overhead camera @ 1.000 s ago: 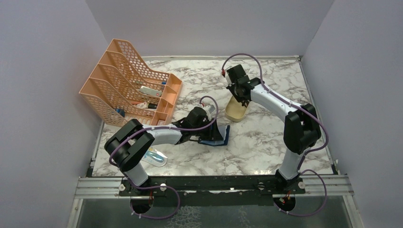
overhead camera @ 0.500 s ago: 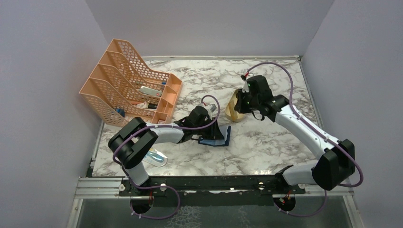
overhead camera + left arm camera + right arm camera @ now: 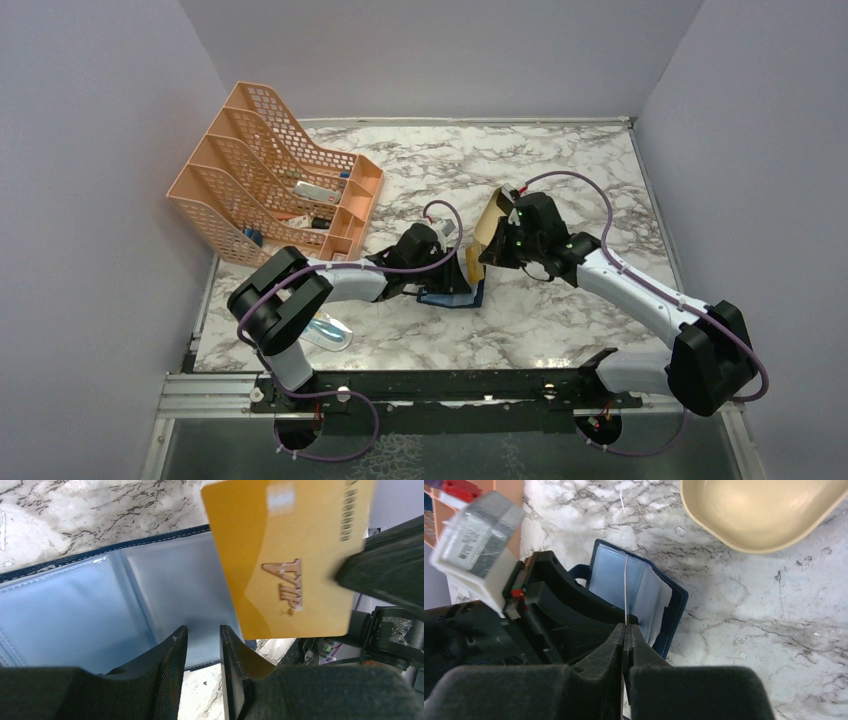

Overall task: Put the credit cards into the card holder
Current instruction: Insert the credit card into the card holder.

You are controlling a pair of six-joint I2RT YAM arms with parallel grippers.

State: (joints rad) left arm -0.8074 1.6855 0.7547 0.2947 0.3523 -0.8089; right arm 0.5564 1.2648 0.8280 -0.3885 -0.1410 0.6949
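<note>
Gold card [image 3: 290, 565], embossed with raised letters and a row of digits, hangs tilted over the right half of the open wallet [image 3: 75, 615]. Its lower edge hangs just above the wallet's clear inner pockets, and whether it touches them cannot be told. In the right wrist view the card appears edge-on as a thin pale line rising from between the fingers.

The right gripper [image 3: 625, 630] is closed tight on the card's near edge, with no gap between its pads. The navy wallet lies near the middle of the marble table [image 3: 560, 160], spread open with its transparent sleeves facing up and one leaf raised at an angle.

The left gripper [image 3: 202, 635] points at the wallet's inner face. Its two fingers [image 3: 170, 655] stand a narrow gap apart, and nothing can be seen between them. The pocket surface shows through the gap. Whether the tips press on the wallet cannot be told.

A tan oval tray [image 3: 764, 510] sits on the table just beyond the wallet, apart from it. An orange mesh file rack [image 3: 260, 170] stands at the far left of the table with small items in its front compartments. A packet [image 3: 333, 332] lies beside the left arm's base.
</note>
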